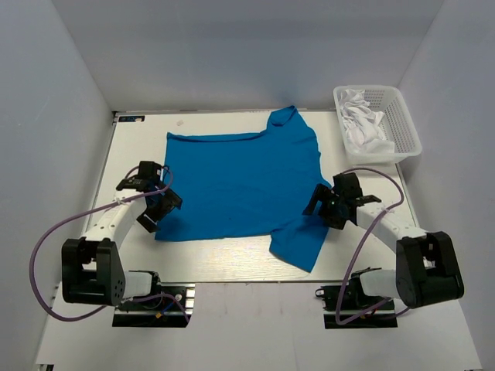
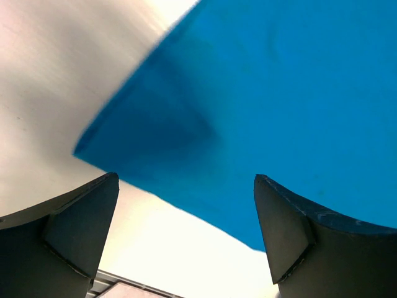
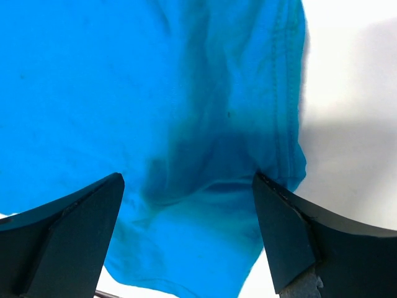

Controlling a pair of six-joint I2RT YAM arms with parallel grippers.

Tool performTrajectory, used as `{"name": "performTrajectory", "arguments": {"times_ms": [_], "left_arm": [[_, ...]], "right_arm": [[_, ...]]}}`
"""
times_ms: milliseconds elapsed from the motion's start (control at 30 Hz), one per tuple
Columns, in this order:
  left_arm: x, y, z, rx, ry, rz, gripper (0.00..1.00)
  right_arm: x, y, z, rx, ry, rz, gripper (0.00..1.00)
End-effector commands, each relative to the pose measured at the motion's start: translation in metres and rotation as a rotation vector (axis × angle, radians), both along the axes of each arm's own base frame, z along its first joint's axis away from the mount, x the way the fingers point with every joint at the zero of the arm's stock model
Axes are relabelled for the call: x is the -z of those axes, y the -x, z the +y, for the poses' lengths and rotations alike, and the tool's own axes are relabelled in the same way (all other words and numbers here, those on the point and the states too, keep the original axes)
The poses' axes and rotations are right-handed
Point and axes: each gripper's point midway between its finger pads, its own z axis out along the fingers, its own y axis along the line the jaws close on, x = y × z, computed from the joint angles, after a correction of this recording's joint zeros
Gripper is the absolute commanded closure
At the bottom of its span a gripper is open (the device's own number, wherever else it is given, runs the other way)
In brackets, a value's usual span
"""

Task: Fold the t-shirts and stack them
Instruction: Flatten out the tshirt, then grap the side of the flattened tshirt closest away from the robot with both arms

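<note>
Blue t-shirt (image 1: 240, 185) is spread flat on the worktop (image 1: 224, 259), between the two tools. One sleeve sticks out beyond the right tool and the other out to its near side, so the shirt appears to lie sideways. That puts the hem end under the left tool and the shoulder end under the right, with the long axis running from tool to tool.

Left tool (image 1: 158, 205): jaws spread wide, nothing in them. In its wrist view the left tool (image 2: 186, 178) hovers over the shirt's edge. A corner of the t-shirt (image 2: 279, 93) lies just ahead of the jaws, with bare worktop off to one side.

Right tool (image 1: 325, 202): jaws also wide, nothing held. The wrist view puts the right tool (image 3: 188, 176) straight above rumpled cloth. A stitched edge of the t-shirt (image 3: 124, 74) runs down toward one finger.

Each arm is nearest its own end of the shirt and neither reaches the middle. My guess is that the next move is a pinch at both ends.

Basket (image 1: 410, 131) sits well beyond the right tool, at the worktop's far corner. It holds bunched white cloth (image 1: 363, 124); I cannot tell whether that is more shirts.
</note>
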Motion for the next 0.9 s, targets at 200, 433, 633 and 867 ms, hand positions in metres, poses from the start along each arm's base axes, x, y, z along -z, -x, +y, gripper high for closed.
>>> {"name": "performTrajectory", "arguments": {"times_ms": [200,433,633,867], "left_arm": [[-0.007,0.005,0.007,-0.048,-0.017,-0.012,0.0],[0.006,0.036,0.014,-0.113,-0.044,0.083,0.0],[0.021,0.047,0.022,-0.168,-0.074,0.111,0.0],[0.042,0.04,0.024,-0.229,-0.064,0.074,0.24]], "right_arm": [[-0.017,0.037,-0.01,-0.06,0.036,0.034,0.1],[-0.097,0.024,0.01,-0.336,0.123,-0.174,0.1],[-0.075,0.082,0.032,-0.445,0.127,0.005,0.1],[-0.044,0.14,0.017,-0.443,0.172,0.185,0.1]]}}
